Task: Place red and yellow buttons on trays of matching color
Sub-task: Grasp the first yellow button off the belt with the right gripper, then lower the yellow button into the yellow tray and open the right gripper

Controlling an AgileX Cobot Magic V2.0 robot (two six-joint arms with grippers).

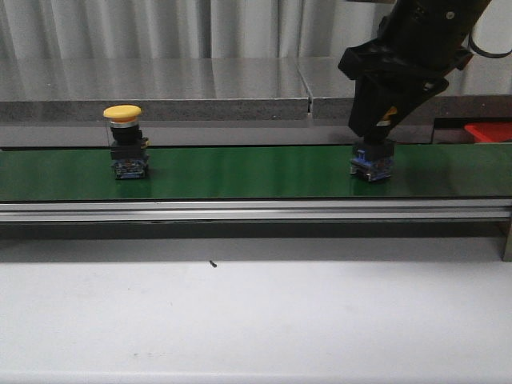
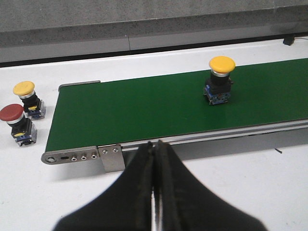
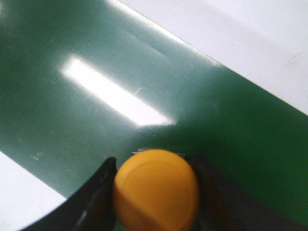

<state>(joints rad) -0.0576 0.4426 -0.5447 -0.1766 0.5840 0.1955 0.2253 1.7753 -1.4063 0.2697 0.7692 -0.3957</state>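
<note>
Front view: the right hand (image 1: 382, 120) has its fingers down on either side of a yellow button (image 1: 373, 160) that stands upright on the green conveyor belt (image 1: 256, 172). The button's blue base shows directly below the hand and its cap is mostly hidden between the fingers. A second yellow button (image 1: 126, 142) stands well away toward the left arm's side, untouched. A corner of the red tray (image 1: 490, 131) shows beyond the hand on its outer side; no yellow tray is in sight.

Left wrist view: the left hand (image 2: 155, 192) is clenched on nothing, its fingers pressed together over the white desk (image 2: 231, 192). That second yellow button (image 2: 220, 79) lies ahead of it and off to one side on the belt. Off the belt's end sit a spare yellow button (image 2: 28, 98) and a red button (image 2: 17, 124).

Right wrist view: the yellow cap (image 3: 156, 190) sits squarely between the right fingers (image 3: 94, 202), both of which appear to touch its rim, so I judge the hand is grasping it. The button's long axis runs straight up into the hand, so the coming move should be a vertical lift.
</note>
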